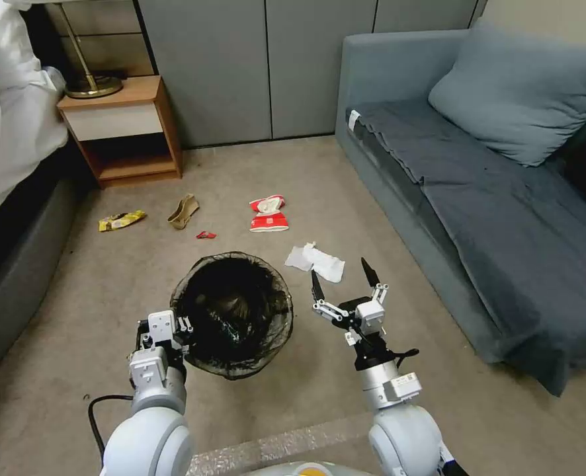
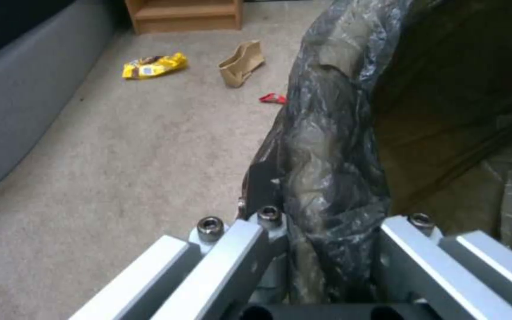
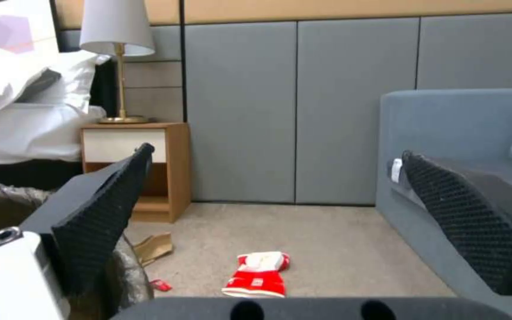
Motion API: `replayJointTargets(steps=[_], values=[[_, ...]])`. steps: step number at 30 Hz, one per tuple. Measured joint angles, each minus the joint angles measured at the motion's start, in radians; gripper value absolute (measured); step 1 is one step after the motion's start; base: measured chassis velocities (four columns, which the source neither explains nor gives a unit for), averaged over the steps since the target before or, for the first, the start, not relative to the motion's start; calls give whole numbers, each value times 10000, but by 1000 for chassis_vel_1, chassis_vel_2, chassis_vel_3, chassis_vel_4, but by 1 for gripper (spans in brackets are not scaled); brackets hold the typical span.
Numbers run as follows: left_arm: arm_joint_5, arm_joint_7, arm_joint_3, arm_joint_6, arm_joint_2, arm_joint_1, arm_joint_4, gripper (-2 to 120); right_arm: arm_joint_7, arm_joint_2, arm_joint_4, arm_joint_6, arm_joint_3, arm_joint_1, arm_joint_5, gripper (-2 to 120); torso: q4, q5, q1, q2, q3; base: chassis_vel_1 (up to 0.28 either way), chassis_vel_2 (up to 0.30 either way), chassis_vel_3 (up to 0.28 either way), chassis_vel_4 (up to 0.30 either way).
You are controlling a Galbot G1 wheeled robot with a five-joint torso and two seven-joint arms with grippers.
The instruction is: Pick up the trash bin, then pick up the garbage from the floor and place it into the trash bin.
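The trash bin [image 1: 232,314], lined with a dark bag, is on the carpet in front of me. My left gripper [image 1: 184,330] is shut on its near-left rim; the left wrist view shows the bag-covered rim [image 2: 327,178] pinched between its jaws. My right gripper [image 1: 340,274] hovers open and empty to the right of the bin, just short of a crumpled white tissue [image 1: 316,261]. Beyond lie crushed red-and-white cups [image 1: 268,215] [image 3: 256,273], a red scrap [image 1: 206,235], a tan paper piece [image 1: 183,211] [image 2: 241,62] and a yellow wrapper [image 1: 121,220] [image 2: 154,66].
A grey sofa [image 1: 478,198] runs along the right. A wooden nightstand [image 1: 124,129] with a lamp stands at the back left, beside a bed [image 1: 8,132]. Grey wall panels [image 1: 266,66] close off the far side. Open carpet surrounds the litter.
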Motion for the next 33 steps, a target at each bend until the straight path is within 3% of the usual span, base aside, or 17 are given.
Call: replayJointTargets(steps=[20,33], values=[[-71,-2,33,36,-28,-6,-7,0,6,9,29,-21,-5,-3,1,100,-1,0,0,0,0,0,0,0,0],[-314,-1,-147,158,41,-115,-245,0,-4,3,38,-22,-3,-23,-6,100,-1,0,0,0,0,74,60,65,72]])
